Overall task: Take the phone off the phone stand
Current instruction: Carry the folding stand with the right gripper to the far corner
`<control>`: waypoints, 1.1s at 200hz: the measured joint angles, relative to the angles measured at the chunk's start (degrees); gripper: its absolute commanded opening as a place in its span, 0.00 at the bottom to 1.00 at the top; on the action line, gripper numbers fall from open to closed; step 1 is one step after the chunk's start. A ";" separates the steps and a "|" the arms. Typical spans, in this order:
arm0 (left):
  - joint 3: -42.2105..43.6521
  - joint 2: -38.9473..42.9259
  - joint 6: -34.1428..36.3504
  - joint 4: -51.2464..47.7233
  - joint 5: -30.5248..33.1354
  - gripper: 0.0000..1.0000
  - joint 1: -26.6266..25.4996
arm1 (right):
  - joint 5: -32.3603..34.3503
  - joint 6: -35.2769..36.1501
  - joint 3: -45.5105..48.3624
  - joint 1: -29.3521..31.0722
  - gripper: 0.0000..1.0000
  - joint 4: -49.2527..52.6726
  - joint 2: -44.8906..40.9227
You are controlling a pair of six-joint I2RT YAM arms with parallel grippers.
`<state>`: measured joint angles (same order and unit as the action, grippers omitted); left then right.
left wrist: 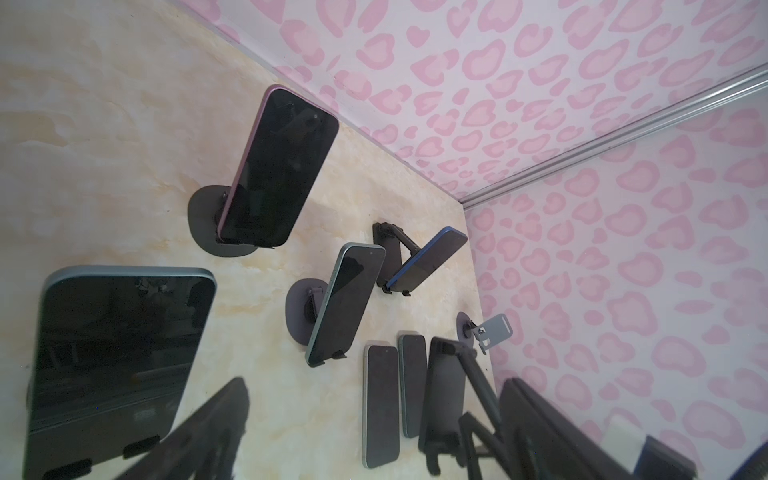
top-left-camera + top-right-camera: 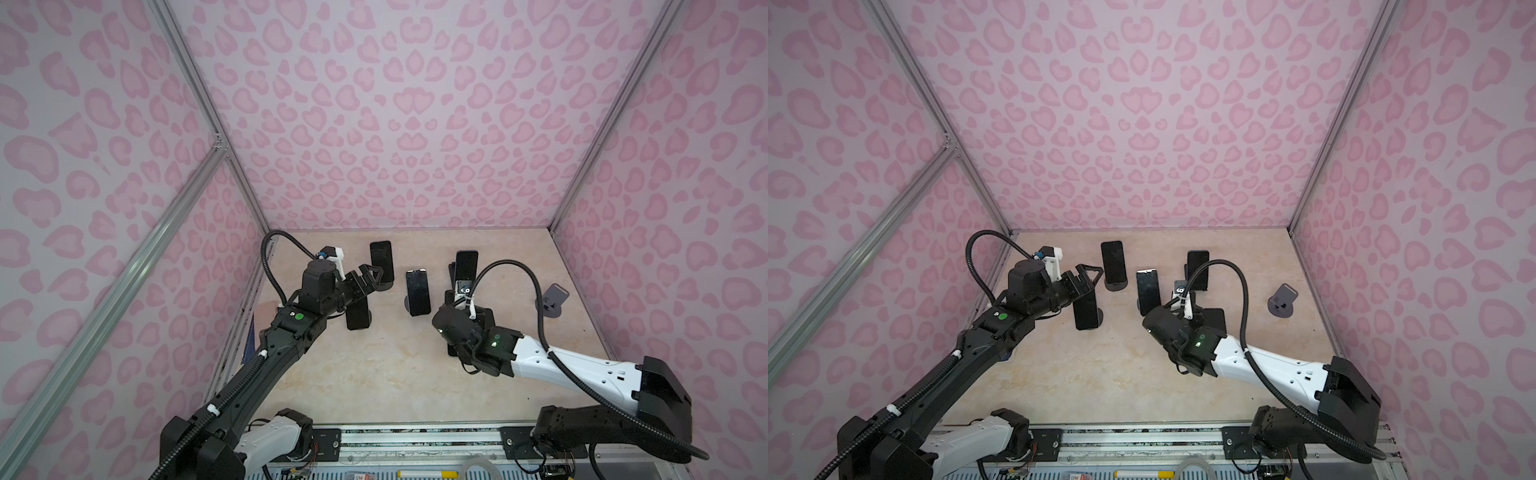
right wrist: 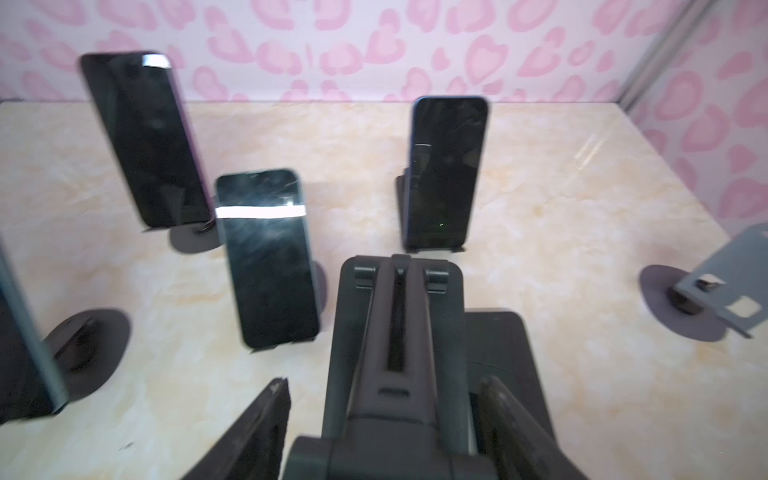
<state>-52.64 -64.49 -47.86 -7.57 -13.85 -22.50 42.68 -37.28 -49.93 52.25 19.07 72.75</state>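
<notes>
The left tool [image 2: 368, 276] hovers with its jaws wide apart over the top edge of the grey-edged phone [image 2: 358, 316]. That phone leans nearly upright on its round-based phone stand [image 3: 95, 332] at the near left of the bench [image 2: 374, 374]. In the left wrist view one finger [image 1: 208, 432] lies just beside the phone, with no contact visible.

The right tool [image 3: 382, 381] straddles the arm of an empty black folding stand [image 3: 374, 332]. Its fingers sit on either side, but whether they press on it cannot be told.

Three more phones stand propped farther back: a pink-edged phone [image 1: 278, 170], a green-edged phone [image 1: 340, 303] and a blue phone [image 1: 428, 259]. An empty grey stand [image 2: 555, 297] sits at the far right.
</notes>
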 measured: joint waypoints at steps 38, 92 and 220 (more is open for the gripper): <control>0.00 0.02 -0.22 1.77 -2.69 0.98 -0.42 | -6.36 6.71 2.03 -20.31 0.58 -2.73 -3.72; -0.15 -0.44 -0.46 2.56 -4.52 0.98 -0.48 | -15.08 8.96 -5.84 -39.10 0.57 -8.66 11.58; -1.86 -0.90 3.56 2.71 -4.46 0.99 -0.17 | -22.18 8.31 -29.09 -50.77 0.59 -5.44 40.41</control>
<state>-54.50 -65.39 -44.29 -4.86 -18.31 -22.68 20.49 -28.97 -79.02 1.48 13.63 113.16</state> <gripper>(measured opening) 0.989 0.696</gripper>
